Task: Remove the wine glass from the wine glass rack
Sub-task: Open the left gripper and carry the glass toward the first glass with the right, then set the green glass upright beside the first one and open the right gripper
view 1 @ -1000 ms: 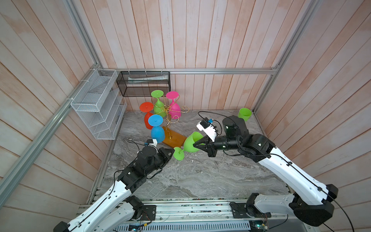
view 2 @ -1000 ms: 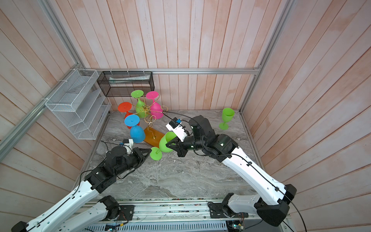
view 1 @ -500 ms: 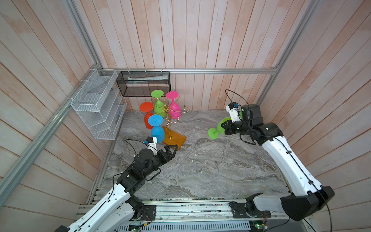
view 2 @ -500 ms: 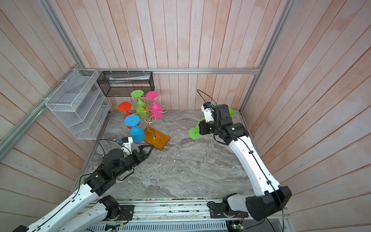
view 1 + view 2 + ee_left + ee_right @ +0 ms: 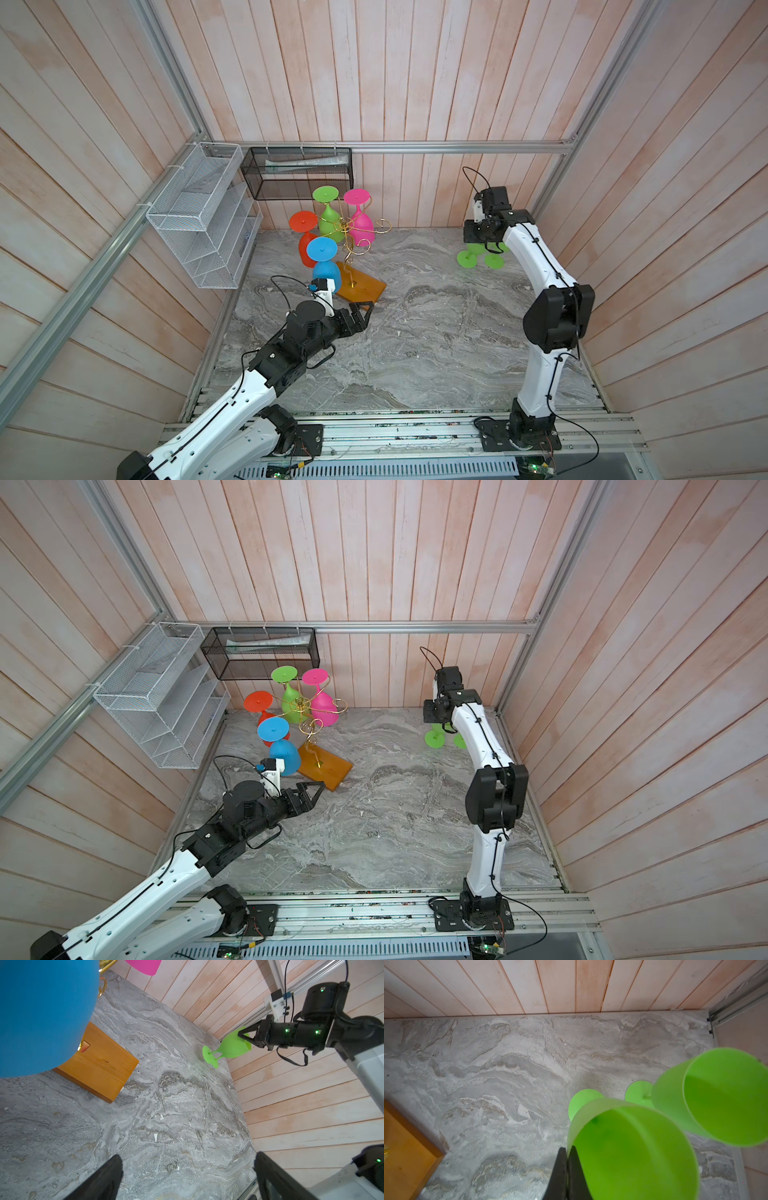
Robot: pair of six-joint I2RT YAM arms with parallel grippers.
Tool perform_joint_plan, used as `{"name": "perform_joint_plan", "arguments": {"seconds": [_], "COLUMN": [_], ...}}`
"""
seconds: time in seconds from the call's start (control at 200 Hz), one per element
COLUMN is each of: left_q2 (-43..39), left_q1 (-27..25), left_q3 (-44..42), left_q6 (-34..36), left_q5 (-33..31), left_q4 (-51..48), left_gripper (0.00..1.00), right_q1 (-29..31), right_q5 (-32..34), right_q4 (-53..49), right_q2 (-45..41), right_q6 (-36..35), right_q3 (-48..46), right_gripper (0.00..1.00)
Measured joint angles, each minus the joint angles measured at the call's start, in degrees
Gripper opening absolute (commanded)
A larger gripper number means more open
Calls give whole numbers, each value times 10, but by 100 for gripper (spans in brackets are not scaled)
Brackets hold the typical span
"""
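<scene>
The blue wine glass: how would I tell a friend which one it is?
Find the white wire shelf on the left wall; just right of it stands the gold wine glass rack on an amber base. Of four glasses hanging upside down, the blue wine glass is nearest the robot arms; its neighbours are a red glass, green glass and pink glass.

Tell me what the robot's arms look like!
The left arm and right arm have smooth white links with chunky black joints. Thin black cables loop along them. The left end effector and right end effector are black with pointed fingers. Small green lights glow on the right wrist.
</scene>
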Motion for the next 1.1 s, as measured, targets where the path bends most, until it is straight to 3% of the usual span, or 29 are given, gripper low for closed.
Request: {"name": "perform_joint_plan", "arguments": {"seconds": [0.265, 0.64, 0.825, 1.1], "left_q2": [24, 27, 25, -20], "left_q1": [0, 0, 0, 0], "left_q3": [21, 30, 46, 64], "left_q6": [19, 23, 32, 47], "left_q5": [0, -5, -27, -91], "left_q4": [0, -2, -31, -103], "left_gripper": [100, 100, 100, 100], "right_q1": [0, 0, 0, 8], "right_q5": [11, -14, -15, -17], "right_q4": [-45, -53, -61, -63], "right_q2": [96, 121, 121, 118], "right_q6": [-15, -24, -38, -44], "right_q3": [120, 138, 142, 158], "right_gripper": [0, 0, 30, 53]}}
